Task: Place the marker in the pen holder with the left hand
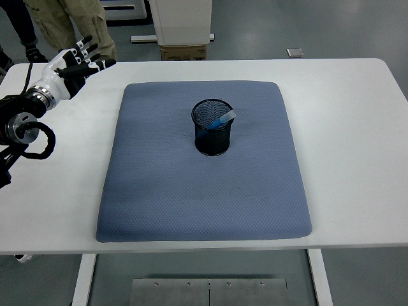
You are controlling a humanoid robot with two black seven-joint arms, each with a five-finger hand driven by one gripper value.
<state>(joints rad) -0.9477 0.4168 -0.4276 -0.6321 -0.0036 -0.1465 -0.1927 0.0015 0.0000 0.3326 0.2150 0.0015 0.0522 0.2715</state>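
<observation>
Left hand [75, 64] was up over the table's far-left corner, fingers spread and loose, holding nothing. White palm shell, black fingertips pointing up and to the right toward the far edge. Wrist and black forearm ran back down-left to the picture's left edge, with a black cable loop [33, 141] hanging off the arm just above the tabletop. Hand was well apart from the pen holder.

Marker [220, 120] sat inside the pen holder [212, 128], blue, leaning with its upper end against the right side of the rim. Holder was black mesh, upright, on the blue mat [204, 185], slightly toward the far side of the mat's centre. Mat lay flat on the white table [357, 159].

Right arm wasn't visible.

Behind the far edge: a person's legs [70, 22] in khaki trousers at top left, close behind the hand, and a cardboard box [183, 51] on the floor under a white cabinet.
</observation>
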